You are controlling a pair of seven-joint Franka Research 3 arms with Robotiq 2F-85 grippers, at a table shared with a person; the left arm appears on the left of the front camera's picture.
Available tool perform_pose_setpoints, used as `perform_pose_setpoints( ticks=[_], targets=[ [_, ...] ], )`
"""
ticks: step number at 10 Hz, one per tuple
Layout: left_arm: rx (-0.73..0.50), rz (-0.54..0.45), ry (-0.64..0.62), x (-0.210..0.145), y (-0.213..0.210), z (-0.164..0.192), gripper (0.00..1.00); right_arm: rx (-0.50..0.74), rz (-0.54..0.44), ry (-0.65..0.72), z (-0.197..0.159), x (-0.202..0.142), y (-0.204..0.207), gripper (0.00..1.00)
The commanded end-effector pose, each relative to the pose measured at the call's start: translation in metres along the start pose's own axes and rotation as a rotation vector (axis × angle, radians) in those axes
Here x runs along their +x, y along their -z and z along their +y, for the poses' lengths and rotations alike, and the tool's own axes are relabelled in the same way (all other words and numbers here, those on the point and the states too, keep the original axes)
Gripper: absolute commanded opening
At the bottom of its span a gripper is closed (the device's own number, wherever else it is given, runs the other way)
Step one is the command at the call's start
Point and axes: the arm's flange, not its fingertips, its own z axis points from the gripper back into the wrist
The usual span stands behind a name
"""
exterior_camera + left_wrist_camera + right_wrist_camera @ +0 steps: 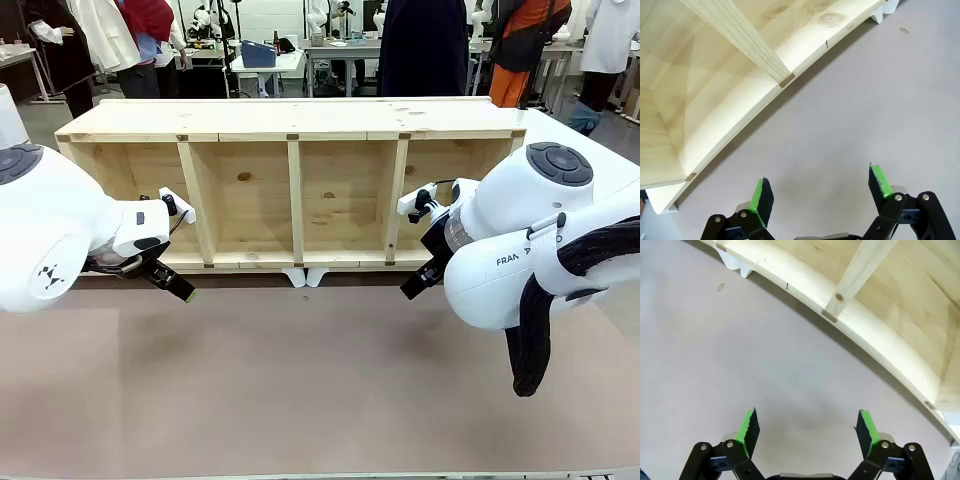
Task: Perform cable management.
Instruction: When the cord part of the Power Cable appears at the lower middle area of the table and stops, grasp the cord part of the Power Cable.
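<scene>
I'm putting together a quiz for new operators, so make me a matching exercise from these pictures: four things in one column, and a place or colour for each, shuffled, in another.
Column one
1. left pincer
2. right pincer
3. wooden shelf
4. braided sleeve

Column two
A. black, hanging from the right arm
B. open, near the shelf's left end
C. pale, four compartments
D. open, toward the shelf's right end

Pairs: 1-B, 2-D, 3-C, 4-A
</scene>
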Motion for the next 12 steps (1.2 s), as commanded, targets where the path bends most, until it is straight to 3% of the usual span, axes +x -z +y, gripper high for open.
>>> perform_pose_setpoints(
  ticks=[1,12],
  targets=[
    [0.0,0.0,0.0,0.0,0.0,0.0,1.0,0.0,0.0,0.0,0.0,0.0,0.0,1.0],
    [-0.032,0.012,0.027,-0.003,-0.013,-0.001,1.0,-0.008,0.006,-0.007,-0.001,0.001,-0.009,1.0]
  ],
)
